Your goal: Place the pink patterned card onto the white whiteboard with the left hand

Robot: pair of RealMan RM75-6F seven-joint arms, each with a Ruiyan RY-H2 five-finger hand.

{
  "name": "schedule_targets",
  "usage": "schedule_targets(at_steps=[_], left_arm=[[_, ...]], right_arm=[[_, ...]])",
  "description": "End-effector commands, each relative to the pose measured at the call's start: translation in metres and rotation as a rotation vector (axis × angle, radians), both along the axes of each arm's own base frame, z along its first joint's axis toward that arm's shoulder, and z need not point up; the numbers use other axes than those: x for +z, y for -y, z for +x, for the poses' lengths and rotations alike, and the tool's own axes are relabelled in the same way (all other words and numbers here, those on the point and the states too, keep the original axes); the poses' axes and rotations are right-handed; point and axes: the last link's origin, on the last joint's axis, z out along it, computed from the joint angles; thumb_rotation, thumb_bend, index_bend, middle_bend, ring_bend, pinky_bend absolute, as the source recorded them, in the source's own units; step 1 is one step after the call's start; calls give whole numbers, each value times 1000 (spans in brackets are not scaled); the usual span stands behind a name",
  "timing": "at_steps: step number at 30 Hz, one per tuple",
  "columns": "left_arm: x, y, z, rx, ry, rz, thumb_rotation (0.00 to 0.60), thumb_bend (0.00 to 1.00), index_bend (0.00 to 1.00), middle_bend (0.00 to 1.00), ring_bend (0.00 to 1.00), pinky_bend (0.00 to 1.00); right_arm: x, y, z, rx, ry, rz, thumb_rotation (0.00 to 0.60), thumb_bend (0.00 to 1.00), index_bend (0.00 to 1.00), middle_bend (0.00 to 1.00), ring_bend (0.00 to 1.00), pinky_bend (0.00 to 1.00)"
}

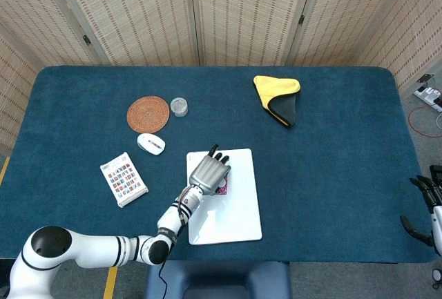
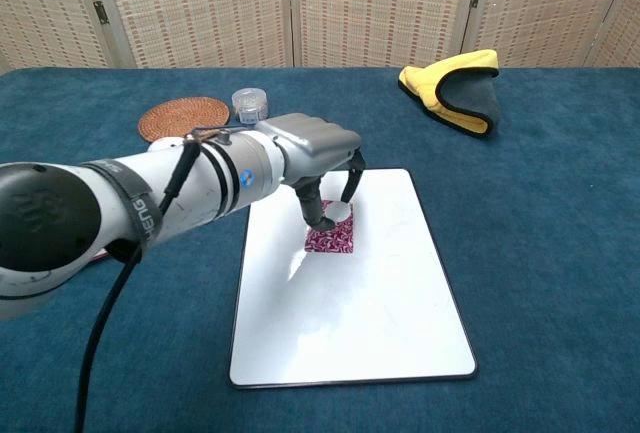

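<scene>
The robot's left hand (image 2: 318,152) is showing a silver-grey metallic shell with black fingers, joined to a glossy white arm wearing black bands, a small blue round mark and a black cable. The right hand (image 1: 429,206) is showing dark fingers.

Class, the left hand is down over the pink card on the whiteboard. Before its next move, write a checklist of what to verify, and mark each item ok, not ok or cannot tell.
1. Pink patterned card lies on the white whiteboard: ok.
2. Card fully inside the board's edges: ok.
3. Left hand has let go of the card: cannot tell; fingertips are at its top edge.
4. Nothing else lies on the board: ok.
5. Right hand off at the table's far side: ok.
</scene>
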Motion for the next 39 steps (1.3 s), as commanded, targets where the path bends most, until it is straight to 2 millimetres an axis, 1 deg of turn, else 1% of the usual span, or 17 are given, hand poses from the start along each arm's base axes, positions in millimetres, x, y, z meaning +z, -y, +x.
schedule_targets(at_steps=[1, 8, 13, 15, 17, 18, 20, 22, 25, 30, 36, 39], left_arm=[[-4, 0, 2, 4, -5, -1, 600, 342, 515, 236, 193, 0], [-10, -4, 5, 12, -25, 15, 600, 342, 503, 236, 190, 0], [-11, -7, 1, 17, -63, 26, 600, 341, 462, 235, 177, 0], [-11, -7, -2, 20, -80, 23, 600, 340, 395, 221, 165, 0], [-9, -6, -3, 32, -75, 13, 600, 339, 306, 199, 155, 0], [-8, -6, -3, 37, -66, 11, 600, 339, 235, 185, 148, 0], [-4, -6, -3, 37, -49, 18, 600, 337, 166, 175, 145, 0], [4, -8, -3, 48, -9, 29, 600, 336, 147, 174, 145, 0], [20, -11, -8, 86, 65, 47, 600, 336, 155, 174, 145, 0], [50, -19, -27, 151, 163, 96, 600, 337, 175, 174, 147, 0], [94, -21, -62, 218, 252, 182, 600, 337, 190, 174, 149, 0], [118, -20, -88, 244, 270, 256, 600, 337, 193, 174, 149, 0]], right_arm=[[0, 0, 0, 1, 0, 0, 600, 308, 160, 170, 212, 105], [1, -1, -2, -4, 1, -3, 600, 308, 160, 170, 212, 105], [2, -2, -2, -7, 1, -7, 600, 308, 160, 170, 213, 105], [2, -3, -3, -8, 0, -8, 600, 308, 160, 170, 214, 105], [3, -3, -2, -7, 1, -8, 600, 308, 160, 170, 216, 105], [2, -2, -2, -5, 1, -7, 600, 308, 160, 170, 216, 105], [2, -2, -1, -1, 0, -6, 600, 308, 160, 170, 215, 105], [2, -1, 0, 2, 0, -6, 600, 307, 160, 170, 214, 105], [2, -1, 1, 5, -2, -5, 600, 308, 160, 170, 213, 105], [2, 2, 2, 14, -8, 2, 600, 307, 160, 170, 214, 105], [3, 6, 6, 32, -10, 7, 600, 308, 160, 170, 215, 105], [4, 9, 8, 46, 0, 12, 600, 308, 160, 170, 213, 105]])
